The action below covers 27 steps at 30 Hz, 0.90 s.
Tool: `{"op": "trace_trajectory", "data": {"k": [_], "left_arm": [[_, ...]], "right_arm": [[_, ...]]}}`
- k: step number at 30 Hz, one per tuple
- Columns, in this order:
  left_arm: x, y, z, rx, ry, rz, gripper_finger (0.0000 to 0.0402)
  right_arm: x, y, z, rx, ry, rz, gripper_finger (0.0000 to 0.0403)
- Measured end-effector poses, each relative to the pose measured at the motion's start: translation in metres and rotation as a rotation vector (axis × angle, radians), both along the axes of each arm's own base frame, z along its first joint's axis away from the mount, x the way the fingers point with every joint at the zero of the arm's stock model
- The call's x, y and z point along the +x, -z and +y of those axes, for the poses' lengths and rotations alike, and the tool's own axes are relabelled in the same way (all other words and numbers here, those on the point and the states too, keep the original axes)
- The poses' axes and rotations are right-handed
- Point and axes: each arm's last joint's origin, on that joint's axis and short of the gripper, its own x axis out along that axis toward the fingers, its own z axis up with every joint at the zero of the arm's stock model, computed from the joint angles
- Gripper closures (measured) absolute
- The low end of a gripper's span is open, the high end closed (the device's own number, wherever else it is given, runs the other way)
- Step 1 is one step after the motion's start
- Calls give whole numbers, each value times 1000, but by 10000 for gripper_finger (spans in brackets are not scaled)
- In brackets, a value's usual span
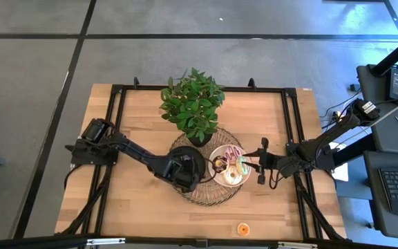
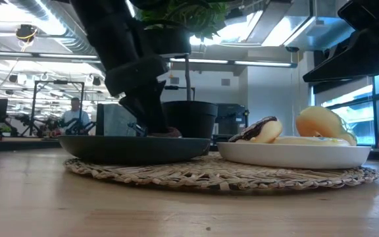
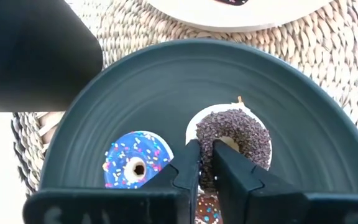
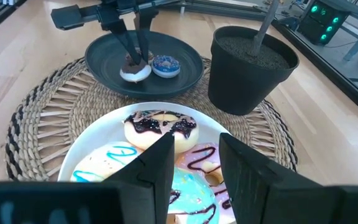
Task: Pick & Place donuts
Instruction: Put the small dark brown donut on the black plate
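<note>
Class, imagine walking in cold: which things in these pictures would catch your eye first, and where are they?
The leafy potted plant stands at the far edge of the woven mat in mid-table. On the mat, the left gripper pinches the rim of a brown-sprinkled donut in the black plate, beside a blue donut. The right gripper hovers open over the white plate of iced donuts.

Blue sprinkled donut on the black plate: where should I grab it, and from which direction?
Take the blue sprinkled donut from straight above, one jaw in its centre hole and one outside the ring. It lies flat in the black plate, so the raised rim blocks a side approach.
</note>
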Motion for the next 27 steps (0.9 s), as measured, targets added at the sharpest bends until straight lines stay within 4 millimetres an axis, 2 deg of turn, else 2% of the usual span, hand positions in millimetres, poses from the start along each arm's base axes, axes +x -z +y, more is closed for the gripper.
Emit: {"op": "trace_trajectory", "data": {"k": [27], "left_arm": [[-4, 1, 2, 50, -18, 30, 361]], "right_arm": [[0, 0, 0, 4, -9, 3, 274]]}}
